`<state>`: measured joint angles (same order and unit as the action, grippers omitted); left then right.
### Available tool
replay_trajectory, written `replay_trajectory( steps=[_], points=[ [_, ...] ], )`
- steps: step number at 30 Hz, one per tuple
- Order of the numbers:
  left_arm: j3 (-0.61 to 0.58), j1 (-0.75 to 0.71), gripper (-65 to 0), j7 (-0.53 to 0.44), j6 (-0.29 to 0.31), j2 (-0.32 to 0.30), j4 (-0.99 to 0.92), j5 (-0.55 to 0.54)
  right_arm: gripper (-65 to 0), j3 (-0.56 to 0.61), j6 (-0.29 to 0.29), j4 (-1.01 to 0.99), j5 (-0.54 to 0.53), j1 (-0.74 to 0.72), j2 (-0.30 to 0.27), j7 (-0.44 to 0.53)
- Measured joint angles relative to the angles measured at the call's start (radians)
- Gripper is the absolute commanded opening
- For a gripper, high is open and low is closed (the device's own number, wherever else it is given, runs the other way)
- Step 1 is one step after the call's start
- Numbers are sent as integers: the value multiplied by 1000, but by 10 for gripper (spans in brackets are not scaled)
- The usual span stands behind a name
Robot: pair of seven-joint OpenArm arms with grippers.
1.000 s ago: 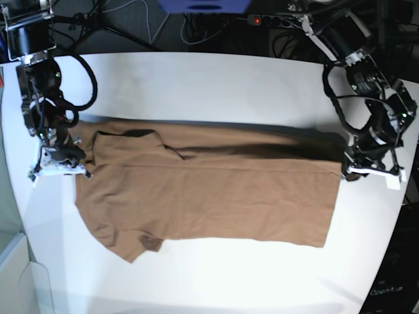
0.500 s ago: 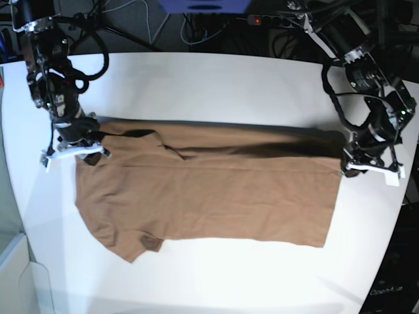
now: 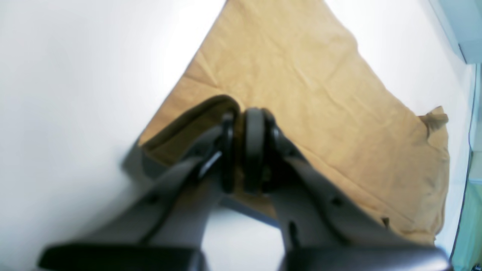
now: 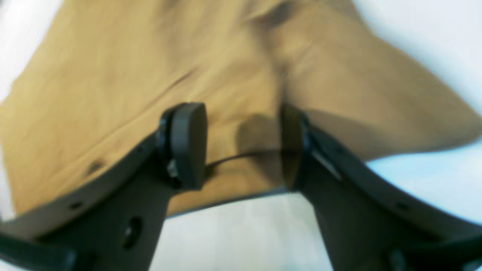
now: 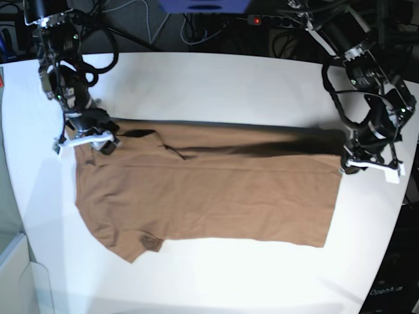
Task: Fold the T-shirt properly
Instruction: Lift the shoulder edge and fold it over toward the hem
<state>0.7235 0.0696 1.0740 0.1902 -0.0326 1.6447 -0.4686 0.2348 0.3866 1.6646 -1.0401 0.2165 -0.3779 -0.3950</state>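
The tan-brown T-shirt (image 5: 209, 190) lies spread lengthwise on the white table (image 5: 209, 85), its far long side folded over toward the middle, collar end at the left. My left gripper (image 5: 370, 167) sits at the shirt's right far corner. In the left wrist view the left gripper (image 3: 241, 150) is shut, with a raised fold of the T-shirt (image 3: 308, 94) running up into its pads. My right gripper (image 5: 87, 140) hovers at the collar end. In the right wrist view the right gripper (image 4: 241, 146) is open, with the T-shirt (image 4: 150, 64) lying loose beneath it.
Cables and a power strip (image 5: 262, 19) run behind the table's far edge. A pale box (image 5: 16, 275) stands off the table's front left corner. The table's curved right edge passes close to my left gripper.
My right gripper has opened, let go of the shirt's collar end and moved toward the far side and inward. The left gripper has stayed shut at the right corner.
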Motion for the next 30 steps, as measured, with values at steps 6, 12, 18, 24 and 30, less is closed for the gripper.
replay_trajectory(
  steps=[6,12,18,24,30],
  points=[
    [0,-8,-614,-1,0,-1,3,0,-347,0,-20,-35,-5,3,13,-2],
    [-1,-17,-614,0,0,0,6,-3,-602,7,-21,-35,-3,-19,13,-2],
    [-1,-17,-614,0,4,2,6,-4,-641,10,-24,-31,3,-74,-6,-15],
    [-1,-14,-614,0,5,3,50,-8,-641,10,-23,-29,51,-111,-8,-19],
    [-1,17,-614,0,7,6,50,-8,-640,10,-24,-29,59,-150,-8,-19]
  ],
)
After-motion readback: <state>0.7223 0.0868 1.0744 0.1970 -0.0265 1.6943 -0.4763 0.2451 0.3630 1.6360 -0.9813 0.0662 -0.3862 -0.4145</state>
